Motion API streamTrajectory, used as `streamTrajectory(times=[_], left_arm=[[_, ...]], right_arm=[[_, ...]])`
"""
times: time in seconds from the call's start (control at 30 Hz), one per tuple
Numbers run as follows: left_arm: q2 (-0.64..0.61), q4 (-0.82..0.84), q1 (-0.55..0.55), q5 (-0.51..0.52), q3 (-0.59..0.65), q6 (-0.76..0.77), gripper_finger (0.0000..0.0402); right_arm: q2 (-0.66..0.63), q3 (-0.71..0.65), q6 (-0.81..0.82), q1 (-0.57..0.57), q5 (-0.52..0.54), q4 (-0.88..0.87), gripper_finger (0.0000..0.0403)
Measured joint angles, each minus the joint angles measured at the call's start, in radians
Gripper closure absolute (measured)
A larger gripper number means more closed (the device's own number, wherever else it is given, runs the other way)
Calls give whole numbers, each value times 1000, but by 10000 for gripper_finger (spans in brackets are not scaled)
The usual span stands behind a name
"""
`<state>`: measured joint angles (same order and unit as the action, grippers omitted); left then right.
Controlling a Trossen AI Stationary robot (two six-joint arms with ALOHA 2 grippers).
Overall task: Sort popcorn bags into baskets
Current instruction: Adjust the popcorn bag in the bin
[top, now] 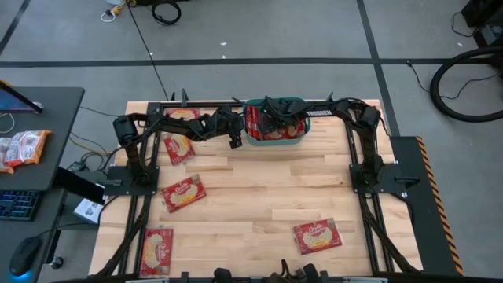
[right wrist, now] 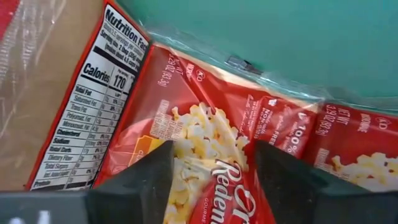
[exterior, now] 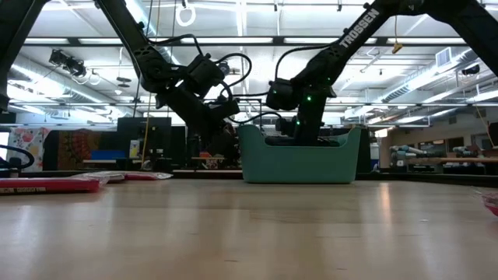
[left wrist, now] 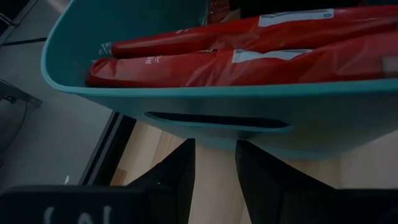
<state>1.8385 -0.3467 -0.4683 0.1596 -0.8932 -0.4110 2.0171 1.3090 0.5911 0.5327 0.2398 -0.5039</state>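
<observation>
The teal basket [top: 305, 135] stands at the table's far edge, in the middle, with several red popcorn bags [left wrist: 249, 56] lying in it. My right gripper [top: 271, 118] reaches down into the basket, open; its fingers stand apart over a bag lying face up [right wrist: 205, 137], beside one showing its nutrition label [right wrist: 93, 99]. Whether the fingers touch the bag I cannot tell. My left gripper [top: 234, 142] waits just left of the basket, open and holding nothing [left wrist: 214, 168], pointing at the basket's outer wall [left wrist: 249, 106]. More bags lie flat on the table [top: 184, 192] [top: 317, 236] [top: 156, 250] [top: 179, 146].
One more bag [top: 183, 115] lies at the far left under my left arm. Paler orange-and-white packets [top: 23, 148] sit on the dark side desk off the table's left. Black frame rails run along the table's left and right sides. Bare wood lies in the middle.
</observation>
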Motion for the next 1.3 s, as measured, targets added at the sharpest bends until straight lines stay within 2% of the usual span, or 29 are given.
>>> streamTrajectory(times=[0.13,0.3,0.37,0.53,0.8,0.93,1.1,1.3], left_arm=[[0,-2,0,0,0,0,280],[0,-16,0,0,0,5,280],[0,-21,0,2,0,11,280],[0,-6,0,4,-22,32,280],[0,-21,1,-1,-27,34,280],[0,-21,1,0,-27,34,280],[0,-21,0,0,-27,33,280],[0,-10,0,0,-27,33,280]], right_arm=[[0,-16,0,0,0,8,248],[1,-20,-7,0,3,28,371],[4,-20,-7,0,3,52,392],[12,57,-6,1,12,-40,398],[14,390,-105,-42,83,-428,400],[11,506,-103,-58,130,-571,400],[12,488,12,-41,108,-587,379],[12,403,86,-18,10,-574,294]])
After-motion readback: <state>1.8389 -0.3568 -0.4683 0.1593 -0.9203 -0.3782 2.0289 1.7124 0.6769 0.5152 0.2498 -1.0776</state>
